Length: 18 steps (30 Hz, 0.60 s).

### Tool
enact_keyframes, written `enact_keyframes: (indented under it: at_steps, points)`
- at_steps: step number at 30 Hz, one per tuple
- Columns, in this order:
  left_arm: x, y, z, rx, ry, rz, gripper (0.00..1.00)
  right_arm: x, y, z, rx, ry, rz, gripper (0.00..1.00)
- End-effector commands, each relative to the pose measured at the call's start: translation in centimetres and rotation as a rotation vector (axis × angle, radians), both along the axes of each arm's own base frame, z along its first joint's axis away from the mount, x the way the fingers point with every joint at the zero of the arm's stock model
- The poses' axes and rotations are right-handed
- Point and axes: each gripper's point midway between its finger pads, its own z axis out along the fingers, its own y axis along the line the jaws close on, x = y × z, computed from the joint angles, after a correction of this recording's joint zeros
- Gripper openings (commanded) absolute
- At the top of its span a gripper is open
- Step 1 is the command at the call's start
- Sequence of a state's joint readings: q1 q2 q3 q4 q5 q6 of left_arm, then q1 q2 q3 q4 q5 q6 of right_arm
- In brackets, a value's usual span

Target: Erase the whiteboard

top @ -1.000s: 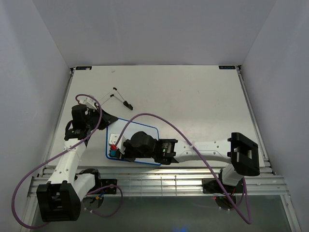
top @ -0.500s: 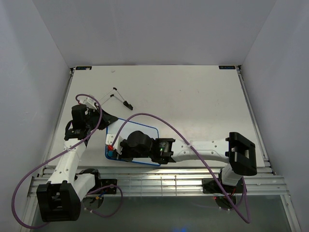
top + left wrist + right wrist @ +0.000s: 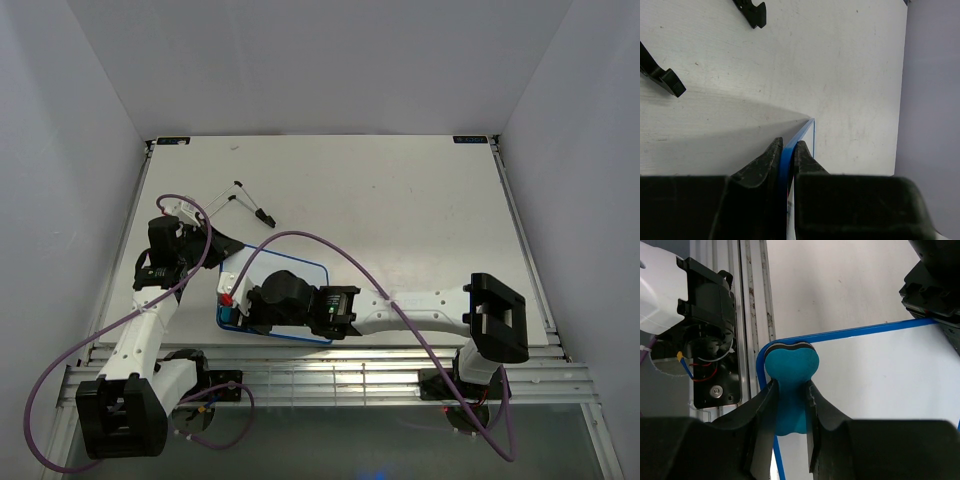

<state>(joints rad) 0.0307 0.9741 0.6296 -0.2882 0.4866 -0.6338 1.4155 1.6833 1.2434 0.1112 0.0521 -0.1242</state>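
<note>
1. Two grippers are busy. The right gripper (image 3: 790,390) is clamped around the waist of a blue bone-shaped eraser (image 3: 785,362), whose wider end sticks out past the fingertips.
2. That end sits at the rounded near-left corner of the whiteboard (image 3: 880,370), overlapping the blue rim. I cannot tell whether it presses flat on the surface.
3. On the far-left side, the left gripper (image 3: 787,152) pinches the board's rim edge-on, jaws closed on the thin blue edge.
4. From above, the board is held up off the desk (image 3: 400,220) by the left gripper, close to its near edge and largely hidden under the right arm.
5. It looks thin, stiff and light, so wiping would probably make it move. The rim, away from the eraser's path, seems the sensible place to hold it.
6. No marker strokes show on the white surface in view; the rest is covered.
7. Farther out, a black-tipped wire piece (image 3: 250,205) lies on the desk, apart from the board.
</note>
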Motion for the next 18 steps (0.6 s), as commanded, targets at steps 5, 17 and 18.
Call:
enact_keyframes:
  at_steps: [5, 17, 18]
  points:
    - [-0.1, 1.9, -1.9, 0.119, 0.038, 0.075, 0.0, 4.1, -4.2, -7.9, -0.158, 0.086, -0.173, 0.08]
    - [-0.1, 2.1, -1.9, 0.127, 0.04, 0.086, 0.0, 9.1, -9.6, -12.3, -0.33, 0.158, -0.44, 0.08]
    - [-0.1, 2.1, -1.9, 0.128, 0.037, 0.087, 0.0, 9.1, -9.7, -12.6, -0.333, 0.176, -0.438, 0.08]
